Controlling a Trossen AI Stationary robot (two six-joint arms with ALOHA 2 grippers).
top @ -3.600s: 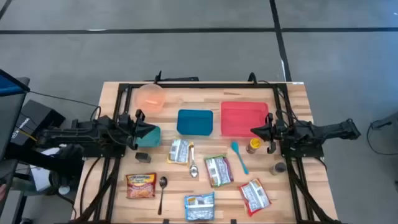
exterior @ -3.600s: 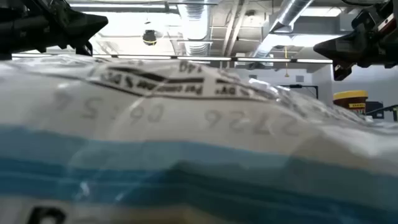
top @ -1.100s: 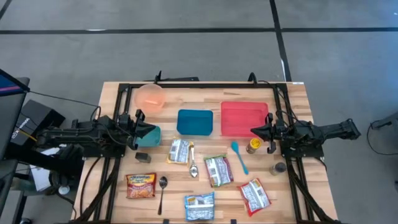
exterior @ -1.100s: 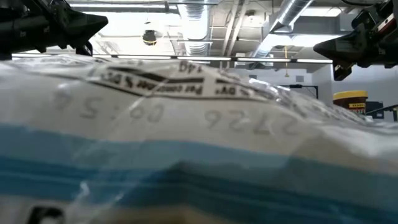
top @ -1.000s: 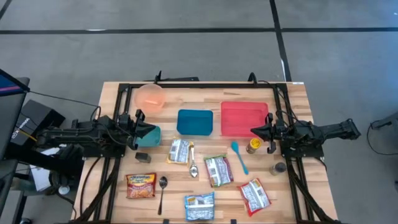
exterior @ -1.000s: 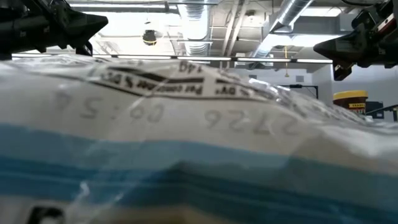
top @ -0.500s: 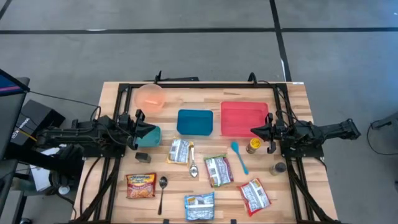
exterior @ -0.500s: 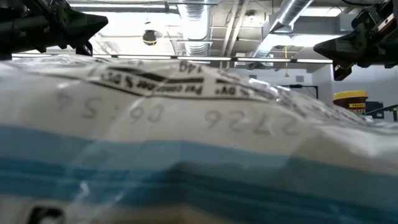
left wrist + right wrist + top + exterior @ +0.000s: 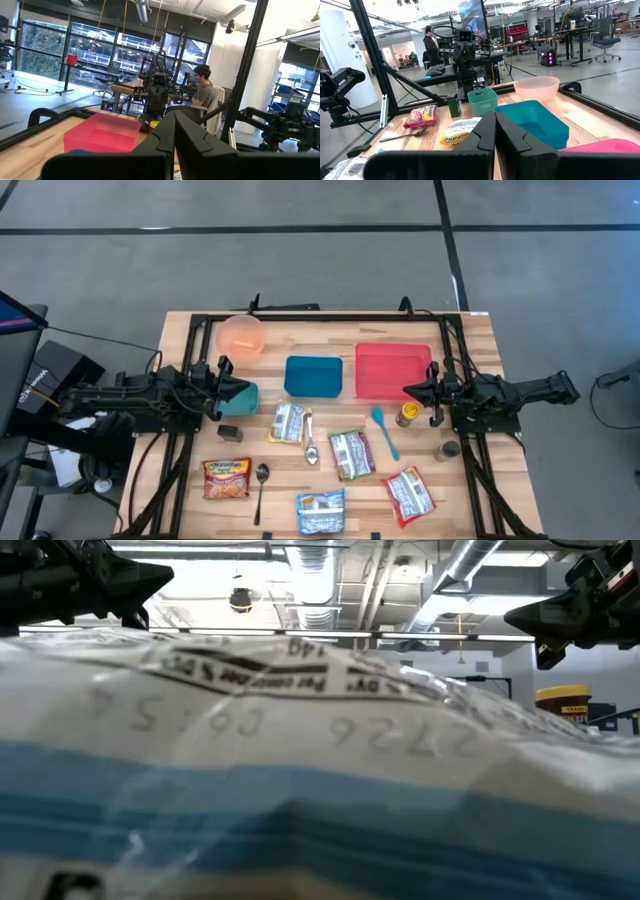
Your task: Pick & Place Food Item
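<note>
- Wooden surface (image 9: 470, 330) seen from above, w/ a blue tray (image 9: 313, 376) near its middle as the landmark.
- Left pincer (image 9: 238, 392) hovers just left of the blue tray, over a teal cup (image 9: 243, 398); fingers (image 9: 170, 135) pressed together, holding nothing.
- Right pincer (image 9: 410, 390) hovers right of the blue tray, at the right edge of a red tray (image 9: 388, 370); fingers (image 9: 492, 132) closed together, holding nothing.
- Red tray sits just right of the blue tray; a pink bowl (image 9: 241, 336) lies up and left of it.
- Food packets lie below the blue tray: a silver packet (image 9: 288, 422) nearest, a green-and-white packet (image 9: 351, 454) lower right, a blue-and-white packet (image 9: 321, 512) at the near edge, a red-and-white packet (image 9: 409, 494) far lower right, an orange noodle packet (image 9: 227, 477) lower left.
- That blue-and-white packet fills the table-level view (image 9: 320, 770).
- Metal spoon (image 9: 309, 442) beside the silver packet; a 2nd spoon (image 9: 260, 488) beside the noodle packet; a blue spoon (image 9: 384, 432) below the red tray.
- Yellow bottle (image 9: 407, 414) just under the right pincer; a small jar (image 9: 450, 450) farther down-right.
- A seated person (image 9: 202, 97) shows in the room beyond.
</note>
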